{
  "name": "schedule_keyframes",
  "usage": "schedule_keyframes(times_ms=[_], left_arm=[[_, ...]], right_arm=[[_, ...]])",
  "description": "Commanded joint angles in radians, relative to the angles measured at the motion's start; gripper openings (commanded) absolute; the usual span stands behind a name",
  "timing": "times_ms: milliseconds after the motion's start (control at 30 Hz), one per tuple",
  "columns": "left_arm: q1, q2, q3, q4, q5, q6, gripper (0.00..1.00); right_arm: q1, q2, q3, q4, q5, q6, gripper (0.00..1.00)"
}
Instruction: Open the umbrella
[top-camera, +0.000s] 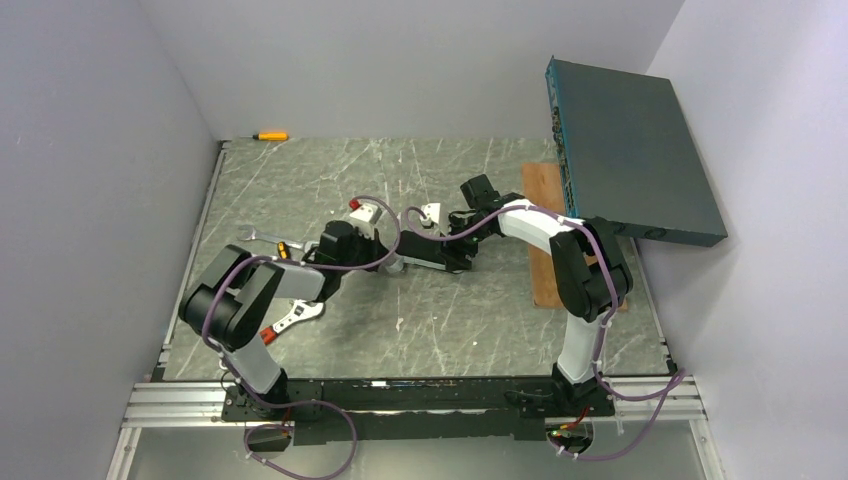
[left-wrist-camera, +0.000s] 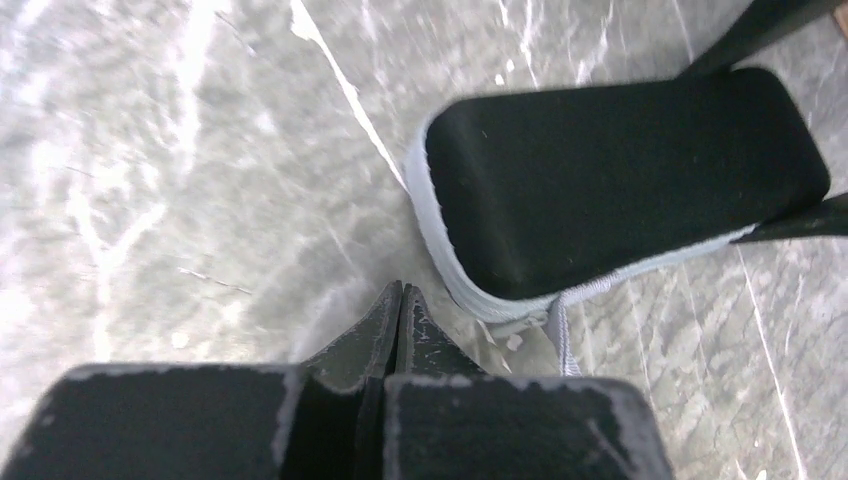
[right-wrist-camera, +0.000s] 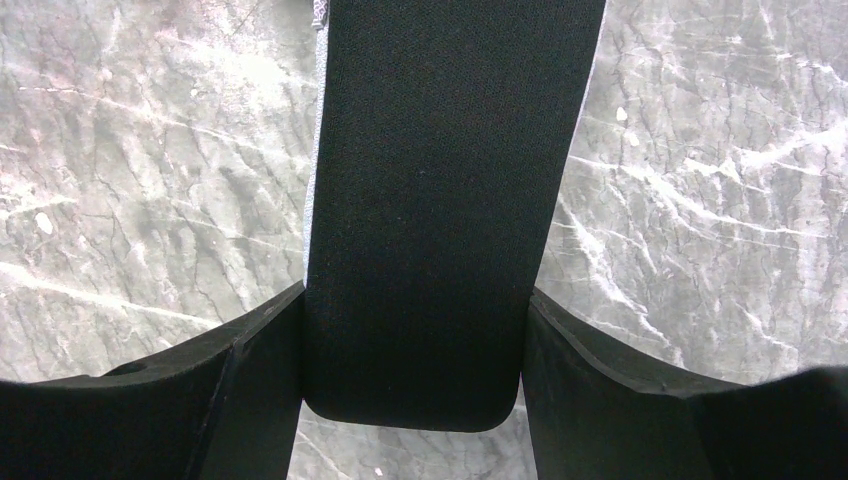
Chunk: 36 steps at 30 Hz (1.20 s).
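one umbrella (left-wrist-camera: 620, 180), two grippers: right gripper (right-wrist-camera: 413, 310) clasps it, left gripper (left-wrist-camera: 400, 305) pinched together.

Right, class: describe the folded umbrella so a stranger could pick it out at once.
On the grey marbled table, look to the middle. The umbrella lies there, one end clamped in the right gripper. Unlike the large teal box at the right, it is a short black oblong edged pale grey.
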Motion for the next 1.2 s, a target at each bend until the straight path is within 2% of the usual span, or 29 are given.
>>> schedule_keyframes(times_ms=[0, 33, 67, 100, 200, 567, 833, 1067, 1167], left_arm=[[0.032, -0.071, -0.022, 0.075, 0.084, 0.035, 0.0], [0.032, -0.077, -0.034, 0.095, 0.142, 0.057, 0.0], [0.03, -0.083, -0.043, 0.106, 0.169, 0.067, 0.04], [0.024, -0.085, -0.048, 0.109, 0.181, 0.062, 0.19], [0.008, -0.078, -0.061, 0.116, 0.155, 0.031, 0.29], [-0.047, -0.022, -0.039, 0.159, 0.164, 0.024, 0.31], [-0.076, 0.035, 0.019, 0.115, 0.086, -0.042, 0.3], [-0.075, 0.077, 0.041, 0.108, 0.052, -0.047, 0.28], [-0.076, 0.088, 0.05, 0.106, 0.059, -0.053, 0.21]], right_arm=[[-0.005, 0.015, -0.026, -0.125, -0.001, -0.018, 0.22], [-0.006, 0.022, -0.018, -0.128, -0.004, -0.015, 0.22], [-0.006, 0.025, -0.012, -0.128, -0.007, -0.009, 0.22], [-0.007, 0.029, -0.008, -0.124, -0.01, -0.004, 0.22], [-0.007, 0.035, 0.003, -0.118, -0.018, 0.011, 0.21], [-0.004, 0.037, 0.017, -0.129, -0.024, 0.048, 0.21], [0.002, 0.011, 0.007, -0.135, -0.044, 0.073, 0.2], [0.002, -0.006, -0.009, -0.143, -0.052, 0.072, 0.18], [0.003, -0.001, -0.006, -0.148, -0.059, 0.077, 0.16]])
